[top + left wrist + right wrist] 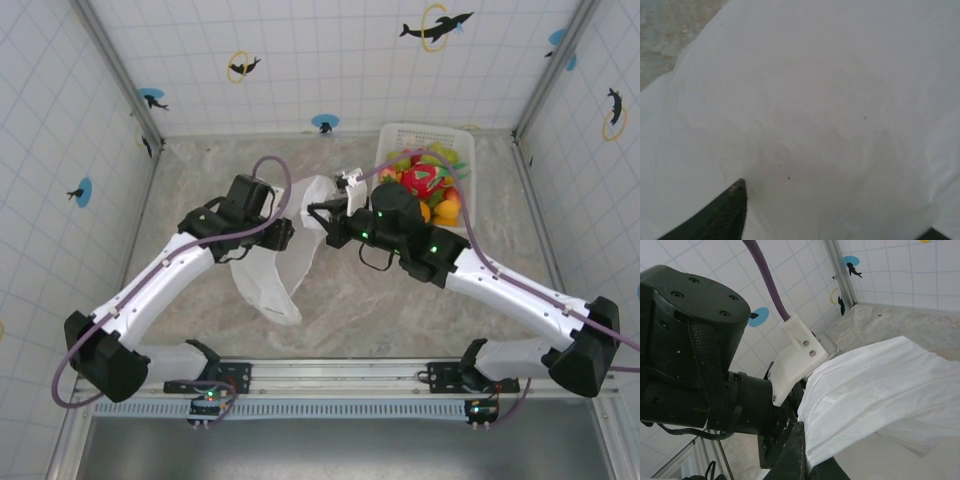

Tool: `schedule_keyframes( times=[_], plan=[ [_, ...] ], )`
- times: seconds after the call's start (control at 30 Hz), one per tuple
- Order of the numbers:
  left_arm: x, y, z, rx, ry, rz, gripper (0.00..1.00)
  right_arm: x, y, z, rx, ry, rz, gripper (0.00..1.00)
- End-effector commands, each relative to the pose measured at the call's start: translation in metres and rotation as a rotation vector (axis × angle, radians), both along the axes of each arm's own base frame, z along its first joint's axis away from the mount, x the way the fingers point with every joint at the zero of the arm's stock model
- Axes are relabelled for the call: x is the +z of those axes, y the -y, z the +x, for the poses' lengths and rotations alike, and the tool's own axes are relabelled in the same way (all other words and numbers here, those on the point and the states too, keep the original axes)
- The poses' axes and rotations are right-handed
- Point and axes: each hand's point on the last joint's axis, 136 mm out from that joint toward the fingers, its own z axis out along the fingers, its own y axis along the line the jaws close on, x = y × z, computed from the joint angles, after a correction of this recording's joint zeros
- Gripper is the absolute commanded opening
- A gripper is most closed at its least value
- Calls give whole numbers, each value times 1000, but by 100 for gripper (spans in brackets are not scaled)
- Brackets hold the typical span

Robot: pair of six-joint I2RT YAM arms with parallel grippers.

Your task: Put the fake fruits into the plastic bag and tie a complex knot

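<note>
Thin, translucent white, crinkly plastic bag [272, 275]: spread out just left of the rigid white rectangular lattice basket [398, 135] and a little nearer the arm bases than that basket. Upper edge lifted, the rest trailing flat to a rounded lower end.

Small glossy plastic fake fruits [424, 180]: heaped inside the basket, apart from the bag. Pink-red dragon fruit on top, orange and yellow pieces on the near side, green ones at the far side.

Black two-finger right gripper [316, 211]: left of the basket, reaching away from it to the bag's raised edge. Closed tight, with a gathered fold of film pinched at its finger [793, 452] and pleats fanning out from there.

Black left gripper [282, 238]: across the bag from the basket, right up at the film. Seen from its own wrist, smooth white plastic close to the lens and a dark sliver of finger [727, 217] at the bottom edge. Width of its jaws: cannot tell. No hold on the film yet.

Marbled beige table [390, 300] under bag and basket. White tiled walls [300, 60] with dolphin stickers behind and beside the basket.
</note>
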Motion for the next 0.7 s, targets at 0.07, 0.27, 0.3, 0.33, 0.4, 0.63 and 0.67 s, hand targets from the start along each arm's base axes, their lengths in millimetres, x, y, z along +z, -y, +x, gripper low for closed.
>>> schedule_keyframes(
  times=[0.07, 0.27, 0.3, 0.33, 0.4, 0.63, 0.67],
  plan=[
    [30, -8, 27, 72, 157, 32, 27, 26, 12, 0, 5, -3, 111, 0],
    [59, -15, 16, 17, 171, 70, 0, 10, 47, 19, -13, -38, 39, 0],
    [65, -14, 10, -10, 168, 62, 0, 5, 54, 24, -15, -53, 19, 0],
    [68, -13, 2, -46, 157, 50, 0, 1, 61, 29, -2, -65, 3, 0],
    [74, -6, -13, -127, 136, 22, 0, -8, 72, 37, 13, -96, -33, 0],
    [90, 16, -51, -387, 71, -53, 0, -14, 93, 65, 12, -60, -82, 0],
    [91, 20, -55, -419, 58, -68, 0, -15, 95, 71, -7, -46, -89, 0]
  ],
)
